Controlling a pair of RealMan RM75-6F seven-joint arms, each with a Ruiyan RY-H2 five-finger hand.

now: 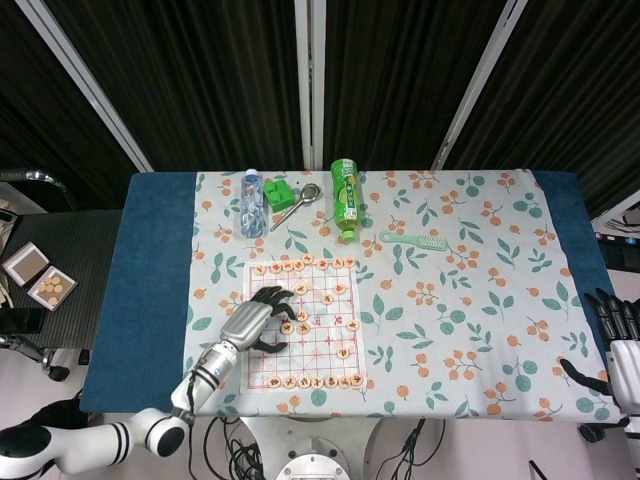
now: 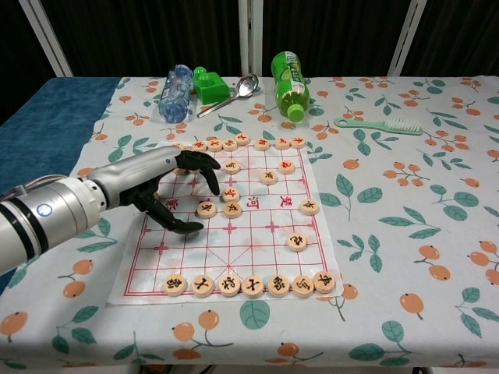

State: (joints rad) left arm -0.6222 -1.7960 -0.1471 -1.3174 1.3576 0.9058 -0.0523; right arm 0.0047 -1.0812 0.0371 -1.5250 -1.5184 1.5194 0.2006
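Note:
A paper Chinese chess board (image 2: 257,249) with round wooden pieces lies on the flowered cloth (image 2: 390,218). My left hand (image 2: 168,185) reaches over the board's left half, its fingers (image 2: 204,165) spread and curved down above the pieces near the far left rows. The tips stop just short of a piece (image 2: 231,193), and the thumb (image 2: 181,227) rests low on the board. I see nothing held in it. The head view shows the same hand (image 1: 256,320) on the board (image 1: 322,352). My right hand (image 1: 620,345) hangs past the table's right edge, its fingers apart and empty.
Along the far side lie a clear water bottle (image 2: 173,92), a green block (image 2: 207,84), a metal spoon (image 2: 236,92), a green tea bottle (image 2: 288,84) and a green brush (image 2: 380,125). A row of pieces (image 2: 249,284) lines the board's near edge.

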